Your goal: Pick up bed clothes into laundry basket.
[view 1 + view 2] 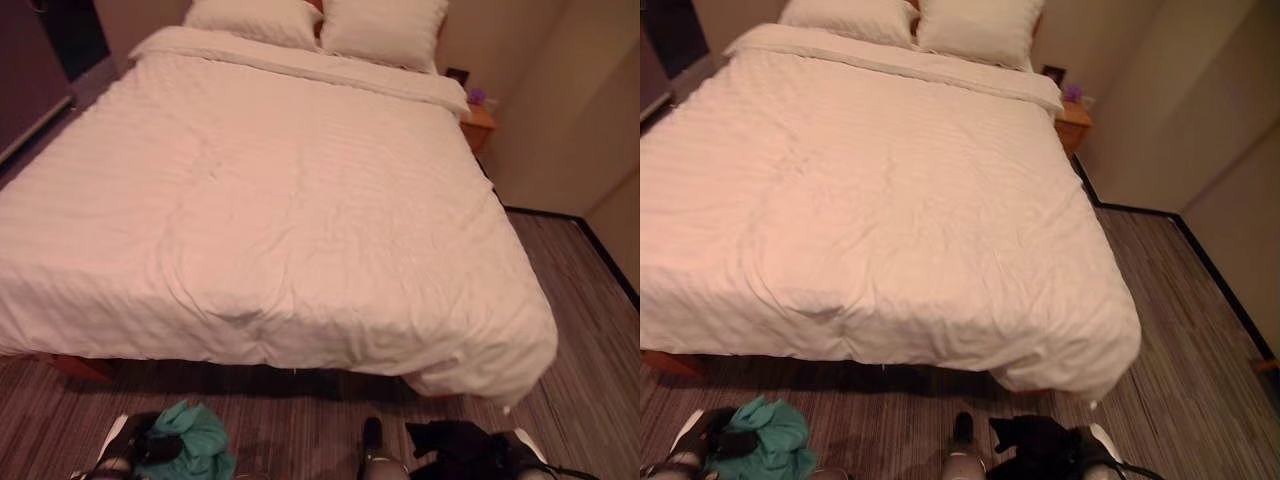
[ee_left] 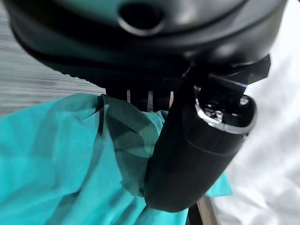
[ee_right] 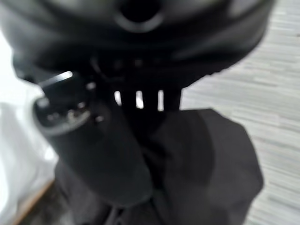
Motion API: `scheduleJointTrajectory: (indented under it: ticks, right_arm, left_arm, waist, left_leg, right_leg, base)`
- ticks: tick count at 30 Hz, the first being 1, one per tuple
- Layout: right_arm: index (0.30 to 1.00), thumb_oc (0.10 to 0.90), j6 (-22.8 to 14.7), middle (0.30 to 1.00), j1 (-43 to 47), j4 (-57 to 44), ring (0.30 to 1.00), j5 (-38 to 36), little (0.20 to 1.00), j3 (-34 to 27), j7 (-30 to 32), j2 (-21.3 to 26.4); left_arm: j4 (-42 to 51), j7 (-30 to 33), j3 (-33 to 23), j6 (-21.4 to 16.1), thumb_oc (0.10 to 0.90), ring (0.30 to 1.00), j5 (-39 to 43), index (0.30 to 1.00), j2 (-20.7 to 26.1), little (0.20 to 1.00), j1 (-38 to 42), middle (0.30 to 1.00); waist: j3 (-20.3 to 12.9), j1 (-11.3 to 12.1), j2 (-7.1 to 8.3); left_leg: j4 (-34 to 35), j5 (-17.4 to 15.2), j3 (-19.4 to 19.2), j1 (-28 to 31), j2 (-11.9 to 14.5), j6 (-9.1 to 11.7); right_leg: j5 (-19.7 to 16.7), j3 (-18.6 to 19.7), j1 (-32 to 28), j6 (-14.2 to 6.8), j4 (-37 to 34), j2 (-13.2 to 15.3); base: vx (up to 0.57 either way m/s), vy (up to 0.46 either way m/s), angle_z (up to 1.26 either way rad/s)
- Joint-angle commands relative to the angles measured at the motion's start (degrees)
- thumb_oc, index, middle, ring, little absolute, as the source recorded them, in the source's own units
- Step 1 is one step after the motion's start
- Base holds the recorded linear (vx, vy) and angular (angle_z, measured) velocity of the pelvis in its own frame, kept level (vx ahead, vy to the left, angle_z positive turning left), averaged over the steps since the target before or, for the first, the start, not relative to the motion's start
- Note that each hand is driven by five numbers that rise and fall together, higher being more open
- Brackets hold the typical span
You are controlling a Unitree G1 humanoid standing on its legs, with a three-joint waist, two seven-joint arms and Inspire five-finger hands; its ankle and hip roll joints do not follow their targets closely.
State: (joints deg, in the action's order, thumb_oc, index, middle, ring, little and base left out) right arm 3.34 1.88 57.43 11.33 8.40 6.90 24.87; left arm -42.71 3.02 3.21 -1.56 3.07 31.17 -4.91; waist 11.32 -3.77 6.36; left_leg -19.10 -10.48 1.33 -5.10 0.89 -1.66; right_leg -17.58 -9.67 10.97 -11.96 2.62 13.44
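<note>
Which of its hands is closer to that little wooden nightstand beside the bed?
Right. The right hand, clutching a black garment, is on the nightstand's side; the left hand, holding teal cloth, is further across.

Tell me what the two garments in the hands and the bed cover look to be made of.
The teal garment in the left hand looks like thin, matte woven cloth: light shows through its folds. The black garment in the right hand seems a heavier, dull fabric, though its weave cannot be made out. The bed cover looks like white cotton with a faint striped sheen and soft creases.
</note>
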Motion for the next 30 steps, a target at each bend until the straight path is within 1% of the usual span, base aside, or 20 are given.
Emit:
scheduleJointTrajectory:
  ticks: [1, 4, 5, 6, 7, 8, 10, 13, 14, 16, 18, 21, 22, 23, 24, 25, 26, 27, 28, 30]
  right_arm:
    - [0.3, 0.4, -2.01, 0.3, 8.65, -5.57, 0.3, 2.76, 0.3, -0.44, 5.6, 7.78]
    - [0.3, 0.4, -2.42, 0.3, 8.04, -6.41, 0.3, 3.54, 0.3, 0.83, 6.45, 5.77]
    - [0.3, 0.4, -2.41, 0.3, 7.91, -6.45, 0.3, 3.57, 0.3, 0.81, 6.47, 5.77]
    - [0.3, 0.4, -2.43, 0.3, 7.24, -6.26, 0.3, 3.8, 0.3, 0.92, 6.64, 4.79]
    - [0.3, 0.4, -4.42, 0.3, 1.01, -8.47, 0.3, 2.49, 0.3, -2.54, 3.39, 8.64]
    - [0.3, 0.4, -3.52, 0.3, 1.91, -14.46, 0.3, 3.26, 0.3, -2.91, 4.33, 9.93]
    - [0.3, 0.4, -4.3, 0.3, -0.83, -24.27, 0.3, 5.24, 0.3, -3.86, 3.89, 8.48]
    - [0.3, 0.4, -4.73, 0.3, -1.15, -23.77, 0.3, 5.15, 0.3, -3.07, 4.1, 6.97]
    - [0.3, 0.4, -4.77, 0.3, -0.52, -21.93, 0.3, 4.15, 0.3, -2.02, 3.94, 5.89]
    - [0.3, 0.4, -4.84, 0.3, -0.28, -21.14, 0.3, 3.51, 0.3, -1.52, 3.9, 5.47]
    - [0.3, 0.4, -5.49, 0.3, -0.66, -20.74, 0.3, 1.89, 0.3, -1.16, 3.93, 5.0]
    - [0.3, 0.4, -5.92, 0.3, -0.71, -21.32, 0.3, 1.07, 0.3, -0.55, 4.09, 4.79]
    - [0.3, 0.4, -6.24, 0.3, -0.29, -21.78, 0.3, 0.6, 0.3, 0.07, 4.31, 4.73]
    - [0.3, 0.4, -6.75, 0.3, 1.03, -21.41, 0.3, -0.26, 0.3, 1.53, 4.79, 4.85]
    - [0.3, 0.4, -6.77, 0.3, 1.09, -21.36, 0.3, -0.27, 0.3, 1.5, 4.8, 4.85]
    - [0.3, 0.4, -7.03, 0.3, 2.77, -20.74, 0.3, -0.62, 0.3, 3.09, 4.94, 4.5]
    - [0.3, 0.4, -7.05, 0.3, 2.82, -20.7, 0.3, -0.62, 0.3, 3.07, 4.95, 4.49]
    - [0.3, 0.4, -7.37, 0.3, 4.65, -19.78, 0.3, -0.03, 0.3, 4.39, 5.0, 4.5]
    - [0.3, 0.4, -7.39, 0.3, 4.72, -19.74, 0.3, -0.03, 0.3, 4.37, 5.01, 4.52]
    - [0.3, 0.4, -7.6, 0.3, 5.45, -19.14, 0.3, 0.21, 0.3, 4.91, 5.1, 4.92]
  left_arm:
    - [5.88, 2.74, 1.24, -4.94, 0.4, 0.3, -5.17, 0.3, -1.53, 0.3, 3.62, 0.3]
    - [2.22, 3.41, 3.1, -4.59, 0.4, 0.3, -5.34, 0.3, -4.58, 0.3, 4.07, 0.3]
    - [2.11, 3.47, 3.19, -4.65, 0.4, 0.3, -5.36, 0.3, -4.63, 0.3, 4.07, 0.3]
    - [1.99, 3.73, 3.29, -4.61, 0.4, 0.3, -5.38, 0.3, -5.23, 0.3, 4.01, 0.3]
    - [1.15, 3.64, 2.19, -4.73, 0.4, 0.3, -5.04, 0.3, -5.33, 0.3, 3.78, 0.3]
    - [2.32, 3.02, 1.7, -4.9, 0.4, 0.3, -4.7, 0.3, -4.84, 0.3, 3.77, 0.3]
    - [1.7, 3.64, -0.03, -4.69, 0.4, 0.3, -4.5, 0.3, -5.11, 0.3, 3.1, 0.3]
    - [2.66, 4.56, -0.95, -5.3, 0.4, 0.3, -3.27, 0.3, -5.43, 0.3, 2.13, 0.3]
    - [3.33, 4.79, -1.27, -5.87, 0.4, 0.3, -2.2, 0.3, -5.85, 0.3, 1.85, 0.3]
    - [3.07, 4.98, -1.32, -6.06, 0.4, 0.3, -2.19, 0.3, -6.07, 0.3, 1.82, 0.3]
    - [3.07, 5.53, -0.73, -6.69, 0.4, 0.3, -1.1, 0.3, -7.3, 0.3, 2.29, 0.3]
    - [2.91, 5.77, 0.33, -7.04, 0.4, 0.3, 0.28, 0.3, -8.72, 0.3, 3.95, 0.3]
    - [2.92, 6.23, 1.41, -7.27, 0.4, 0.3, 0.73, 0.3, -9.33, 0.3, 5.09, 0.3]
    - [3.78, 6.91, 3.73, -7.73, 0.4, 0.3, 1.5, 0.3, -10.3, 0.3, 7.25, 0.3]
    - [3.72, 6.93, 3.76, -7.76, 0.4, 0.3, 1.52, 0.3, -10.31, 0.3, 7.34, 0.3]
    - [4.11, 6.98, 5.86, -8.15, 0.4, 0.3, 1.78, 0.3, -11.0, 0.3, 8.23, 0.3]
    - [4.09, 6.99, 5.87, -8.17, 0.4, 0.3, 1.79, 0.3, -11.0, 0.3, 8.3, 0.3]
    - [4.51, 7.44, 7.78, -8.35, 0.4, 0.3, 0.98, 0.3, -11.82, 0.3, 8.71, 0.3]
    - [4.5, 7.45, 7.78, -8.35, 0.4, 0.3, 0.97, 0.3, -11.84, 0.3, 8.78, 0.3]
    - [5.06, 8.0, 8.09, -8.73, 0.4, 0.3, 1.92, 0.3, -12.34, 0.3, 8.71, 0.3]
  waist:
    - [1.09, 1.54, -4.56]
    - [-1.6, 3.74, -5.14]
    - [-1.63, 3.92, -5.14]
    - [-2.17, 4.65, -5.35]
    - [-2.67, 4.53, -4.95]
    - [-3.03, 4.96, -4.65]
    - [-3.74, 5.65, -4.3]
    - [-4.83, 6.68, -3.81]
    - [-5.16, 6.8, -3.47]
    - [-5.3, 6.64, -3.55]
    - [-5.37, 5.51, -4.1]
    - [-4.56, 4.59, -4.45]
    - [-3.66, 4.31, -4.38]
    - [-1.87, 5.14, -4.34]
    - [-1.85, 5.04, -4.41]
    - [-1.36, 6.43, -4.07]
    - [-1.41, 6.4, -4.02]
    - [-1.21, 7.78, -4.51]
    - [-1.24, 7.76, -4.5]
    - [-1.55, 8.57, -5.27]
  left_leg:
    - [24.1, 4.95, -3.16, 16.28, 1.21, 3.31]
    - [23.66, 7.93, -9.44, 12.13, 1.44, 2.52]
    - [23.62, 7.73, -9.59, 12.28, 1.41, 2.53]
    - [23.29, 8.04, -11.63, 11.46, 1.69, 2.36]
    - [23.13, 9.05, -14.52, 10.14, 2.11, 2.25]
    - [22.69, 9.64, -17.53, 9.09, 2.76, 2.26]
    - [22.29, 10.69, -23.46, 7.77, 3.67, 2.07]
    - [22.67, 11.05, -29.21, 7.32, 5.0, 2.55]
    - [22.62, 11.98, -31.09, 7.51, 5.69, 3.24]
    - [22.79, 12.3, -31.68, 8.06, 6.36, 3.85]
    - [21.49, 13.25, -33.04, 7.84, 8.19, 5.36]
    - [16.39, 13.43, -33.53, 5.77, 10.91, 7.1]
    - [13.16, 13.84, -32.85, 4.42, 12.53, 8.18]
    - [8.9, 17.03, -27.33, 1.03, 13.99, 9.97]
    - [8.69, 16.98, -27.13, 0.85, 14.1, 10.03]
    - [11.77, 13.77, -15.44, 1.48, 10.52, 9.97]
    - [11.92, 14.02, -15.44, 1.35, 10.41, 9.84]
    - [15.94, 11.63, -3.89, 2.67, 7.42, 9.58]
    - [16.07, 11.91, -3.88, 2.54, 7.36, 9.52]
    - [18.35, 12.3, 2.81, 2.0, 6.5, 9.53]
  right_leg:
    - [5.76, -1.22, -1.93, -1.41, 1.9, 2.65]
    - [9.73, -5.55, -8.86, 0.16, 6.82, 6.26]
    - [9.99, -5.37, -8.81, 0.09, 7.06, 6.3]
    - [10.75, -7.24, -10.75, 0.06, 8.28, 7.33]
    - [10.62, -8.61, -11.79, 0.13, 9.01, 8.18]
    - [10.92, -11.94, -13.77, -0.08, 10.21, 9.34]
    - [9.88, -16.91, -16.45, -0.66, 11.62, 11.26]
    - [9.1, -20.37, -19.25, -2.59, 11.5, 11.69]
    - [11.29, -19.58, -19.74, -2.43, 7.37, 9.48]
    - [13.06, -18.44, -20.09, -2.07, 4.3, 7.62]
    - [16.35, -16.38, -20.82, -0.75, -3.32, 3.34]
    - [17.11, -15.15, -21.59, 0.4, -6.81, 0.82]
    - [17.68, -14.31, -21.4, 1.06, -7.08, 0.11]
    - [17.07, -13.18, -20.15, 2.34, -7.5, -0.89]
    - [17.11, -13.31, -20.16, 2.38, -7.5, -0.99]
    - [16.72, -10.56, -19.09, 2.38, -7.61, -1.06]
    - [16.53, -10.6, -18.91, 2.36, -7.62, -0.97]
    - [16.89, -6.52, -18.27, 2.37, -7.62, -2.06]
    - [16.71, -6.53, -18.1, 2.37, -7.62, -2.01]
    - [17.26, -3.21, -17.58, 2.31, -7.62, -3.0]
  base:
    - [-0.32, 0.042, -0.75]
    - [-0.33, 0.013, -1.03]
    - [-0.27, -0.005, -1.32]
    - [-0.22, -0.022, -1.46]
    - [-0.34, -0.072, -1.2]
    - [-0.36, -0.074, -1.17]
    - [-0.31, -0.078, -1.29]
    - [-0.21, -0.17, -2.7]
    - [-0.15, -0.209, -1.71]
    - [-0.04, -0.22, -1.4]
    - [-0.05, -0.328, -0.8]
    - [-0.06, -0.272, -0.85]
    - [-0.16, -0.201, -0.41]
    - [-0.16, -0.193, -0.33]
    - [-0.14, -0.174, -0.81]
    - [-0.02, -0.064, -0.87]
    - [0.06, -0.091, -1.45]
    - [0.06, -0.023, -1.17]
    - [0.13, -0.031, -1.02]
    - [0.14, 0.029, -1.0]
